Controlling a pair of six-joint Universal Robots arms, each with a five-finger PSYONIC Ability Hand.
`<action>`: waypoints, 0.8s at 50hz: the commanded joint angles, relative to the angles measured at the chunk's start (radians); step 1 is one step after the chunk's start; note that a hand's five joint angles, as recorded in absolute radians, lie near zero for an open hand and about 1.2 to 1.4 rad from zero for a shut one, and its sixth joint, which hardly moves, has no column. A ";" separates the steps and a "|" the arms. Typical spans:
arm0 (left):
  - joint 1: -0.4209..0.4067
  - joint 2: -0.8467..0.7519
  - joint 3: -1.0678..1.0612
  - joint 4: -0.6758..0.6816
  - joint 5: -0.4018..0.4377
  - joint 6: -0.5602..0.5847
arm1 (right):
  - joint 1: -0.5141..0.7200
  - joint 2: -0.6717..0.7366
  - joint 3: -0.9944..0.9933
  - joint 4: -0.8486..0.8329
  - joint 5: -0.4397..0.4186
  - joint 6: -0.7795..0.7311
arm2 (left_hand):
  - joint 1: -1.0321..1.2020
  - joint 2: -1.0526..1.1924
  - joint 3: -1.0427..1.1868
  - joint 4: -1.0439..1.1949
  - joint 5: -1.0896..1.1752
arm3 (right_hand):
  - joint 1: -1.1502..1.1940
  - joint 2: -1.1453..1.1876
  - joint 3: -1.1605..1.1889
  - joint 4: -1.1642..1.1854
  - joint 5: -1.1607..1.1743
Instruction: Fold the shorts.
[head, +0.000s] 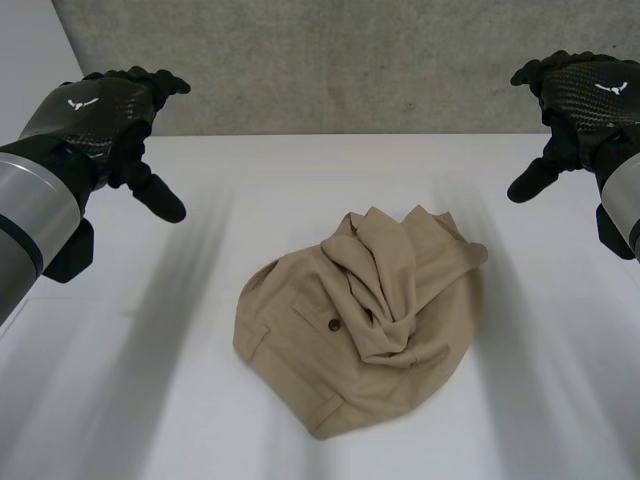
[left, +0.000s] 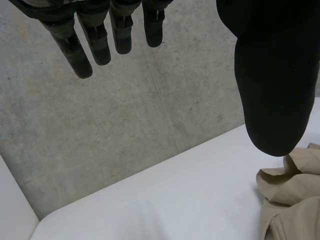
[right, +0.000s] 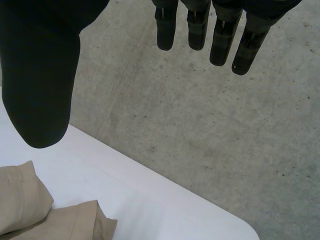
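Observation:
Tan shorts (head: 360, 320) lie crumpled in a heap at the middle of the white table (head: 140, 380), a button showing on the flat lower part and bunched folds on top. My left hand (head: 105, 115) hovers high at the far left, open, fingers (left: 80, 50) straight and thumb (left: 272, 75) apart, holding nothing. My right hand (head: 580, 100) hovers high at the far right, open as well, fingers (right: 220, 35) straight and thumb (right: 42, 75) spread. A bit of the shorts (left: 292, 200) lies beyond the left thumb, and another bit of the shorts (right: 45, 215) lies beneath the right thumb.
A grey concrete wall (head: 340, 60) stands behind the table's far edge. Bare white tabletop surrounds the shorts on all sides.

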 joint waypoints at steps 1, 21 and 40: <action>-0.007 0.001 -0.017 0.012 0.001 0.000 | 0.000 0.001 0.008 0.002 -0.020 -0.006 | 0.002 -0.025 -0.032 -0.025 -0.041 | -0.020 -0.040 -0.037 -0.055 -0.051; -0.093 -0.393 -0.158 0.158 0.011 -0.003 | -0.043 0.092 0.293 -0.079 -0.209 -0.302 | 0.015 -0.013 -0.020 -0.013 -0.028 | -0.020 -0.040 -0.037 -0.055 -0.051; -0.039 -0.516 0.007 0.202 -0.062 0.005 | -0.051 0.109 0.308 -0.096 -0.209 -0.302 | 1.224 1.197 1.189 1.197 1.181 | -0.020 -0.040 -0.037 -0.055 -0.051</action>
